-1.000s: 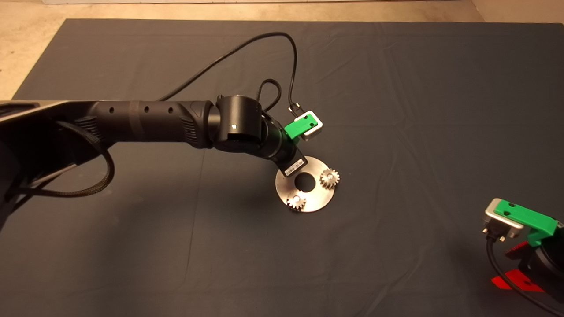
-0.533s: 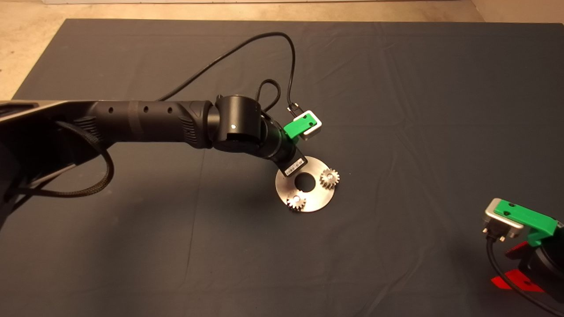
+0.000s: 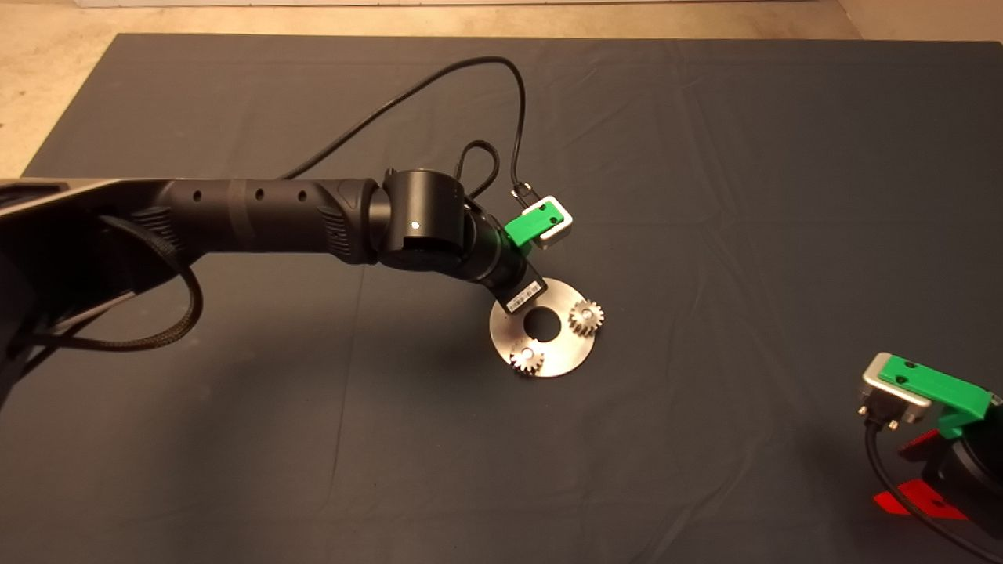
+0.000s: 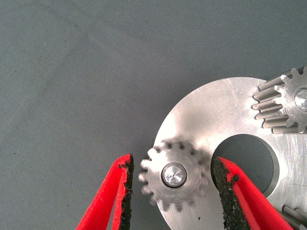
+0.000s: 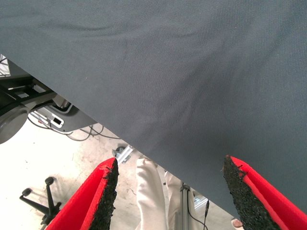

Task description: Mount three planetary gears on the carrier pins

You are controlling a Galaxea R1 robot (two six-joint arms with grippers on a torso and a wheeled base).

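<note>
The shiny disc (image 3: 566, 346) lies mid-mat with its carrier pins upright. In the head view two planetary gears (image 3: 586, 316) (image 3: 527, 359) sit on pins, and my left arm's wrist (image 3: 470, 243) covers the disc's far left part. In the left wrist view a third gear (image 4: 184, 191) sits on a pin (image 4: 173, 174). My left gripper (image 4: 173, 159) is open around this gear, a narrow gap showing at each pad. Another gear (image 4: 283, 103) is seated further round the disc (image 4: 216, 115). My right gripper (image 3: 901, 474) is parked open at the mat's near right edge.
A black cable (image 3: 439, 82) loops from the left wrist across the mat's far middle. The right wrist view shows the mat's edge (image 5: 144, 148), floor beyond it, a person's leg (image 5: 148, 191) in light trousers and a chair base (image 5: 36, 201).
My left gripper has opened slightly. The disc and the two visible gears have stayed put, and the right arm has not moved.
</note>
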